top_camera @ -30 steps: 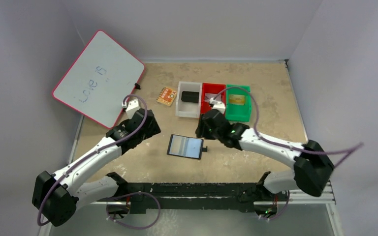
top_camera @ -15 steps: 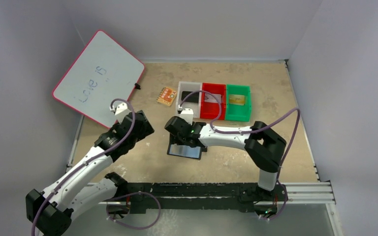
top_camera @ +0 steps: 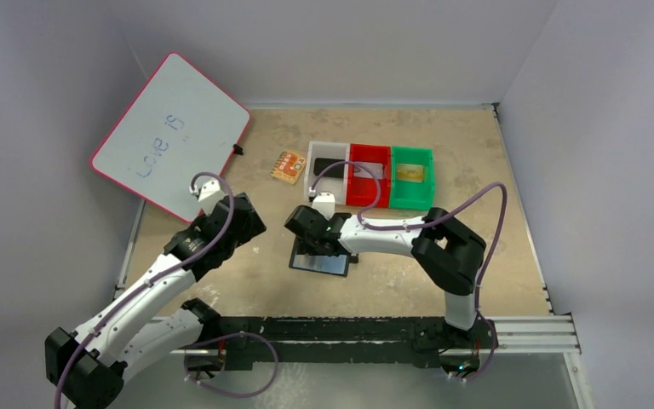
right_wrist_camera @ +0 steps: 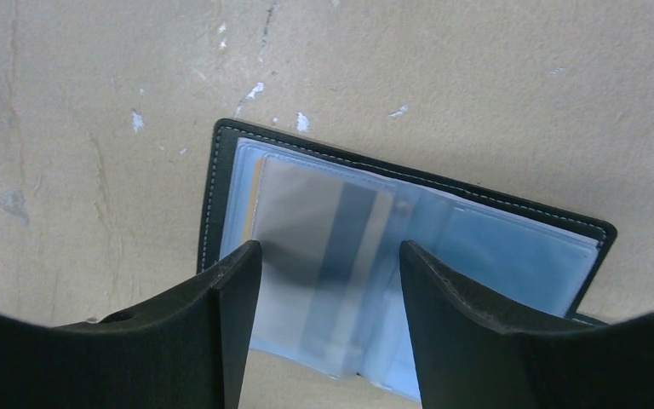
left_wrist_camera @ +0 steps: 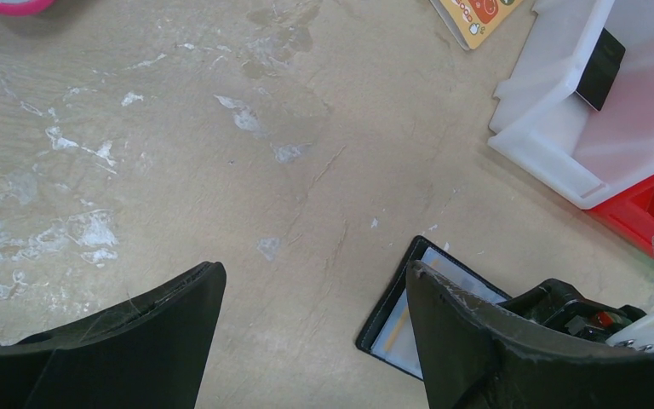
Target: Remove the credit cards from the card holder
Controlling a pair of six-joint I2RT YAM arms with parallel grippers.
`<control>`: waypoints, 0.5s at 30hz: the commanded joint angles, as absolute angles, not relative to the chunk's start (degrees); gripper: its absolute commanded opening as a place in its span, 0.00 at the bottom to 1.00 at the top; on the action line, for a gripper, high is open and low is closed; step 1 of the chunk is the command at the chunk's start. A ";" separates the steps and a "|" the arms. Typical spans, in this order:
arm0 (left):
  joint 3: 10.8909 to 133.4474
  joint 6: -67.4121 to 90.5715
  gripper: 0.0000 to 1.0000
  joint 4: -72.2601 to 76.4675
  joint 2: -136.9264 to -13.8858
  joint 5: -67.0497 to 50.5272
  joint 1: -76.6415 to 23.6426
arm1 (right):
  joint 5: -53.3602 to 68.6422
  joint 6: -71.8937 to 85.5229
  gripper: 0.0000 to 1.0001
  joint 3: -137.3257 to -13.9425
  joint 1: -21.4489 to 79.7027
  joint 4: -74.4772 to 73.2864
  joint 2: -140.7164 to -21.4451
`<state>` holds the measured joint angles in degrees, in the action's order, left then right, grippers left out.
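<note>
The right gripper (right_wrist_camera: 328,256) hangs, fingers spread, over the flat black folding card holder (right_wrist_camera: 210,196) open on the beige table (right_wrist_camera: 94,85); pinching its clear sleeve (right_wrist_camera: 494,247) instead of the grey striped plastic card (right_wrist_camera: 324,213) could drag everything along.

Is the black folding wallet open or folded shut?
Open: the black folding wallet lies spread flat, pale blue inner faces showing upward.

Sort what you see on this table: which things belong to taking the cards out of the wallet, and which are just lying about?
Job: open wallet; card still in its sleeve; gold card in the green bin; grey card in the red bin; right gripper, open above the wallet.
Lying about: whiteboard; orange patterned square; black block in the white bin.
</note>
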<state>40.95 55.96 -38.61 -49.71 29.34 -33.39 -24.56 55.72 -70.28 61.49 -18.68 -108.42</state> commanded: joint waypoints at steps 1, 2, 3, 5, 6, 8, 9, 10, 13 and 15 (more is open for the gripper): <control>40.58 55.92 0.77 -37.33 -49.33 29.22 -33.12 | -22.92 54.50 0.62 -71.20 61.61 -16.10 -109.22; 40.58 55.90 0.77 -37.42 -49.31 29.26 -33.13 | -22.64 54.20 0.60 -71.19 61.62 -15.94 -109.57; 40.56 55.90 0.77 -37.52 -49.23 29.27 -33.13 | -22.64 53.97 0.57 -71.19 61.61 -15.91 -109.84; 40.55 55.89 0.77 -37.53 -49.17 29.18 -33.13 | -23.06 53.84 0.49 -71.11 61.61 -16.23 -110.41; 40.52 55.90 0.77 -37.62 -49.14 29.18 -33.13 | -23.56 53.72 0.44 -71.04 61.61 -16.28 -110.50; 40.42 56.05 0.77 -37.57 -49.09 29.10 -33.13 | -23.78 53.76 0.38 -70.62 61.61 -16.41 -110.45; 40.34 56.14 0.77 -37.53 -49.03 28.97 -33.09 | -23.78 53.71 0.33 -70.27 61.61 -16.14 -110.18; 40.26 56.12 0.77 -37.46 -49.11 28.81 -33.09 | -23.51 53.57 0.31 -69.70 61.61 -15.76 -109.79; 39.95 55.87 0.76 -36.95 -49.43 27.86 -33.11 | -21.43 53.25 0.23 -67.47 61.53 -13.18 -108.04; 39.62 55.38 0.76 -36.27 -49.72 26.66 -33.12 | -19.78 52.47 0.17 -65.47 61.38 -9.87 -106.66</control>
<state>40.34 55.94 -38.61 -49.71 28.47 -33.39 -22.90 53.71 -69.10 61.45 -13.23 -108.81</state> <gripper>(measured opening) 0.765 0.215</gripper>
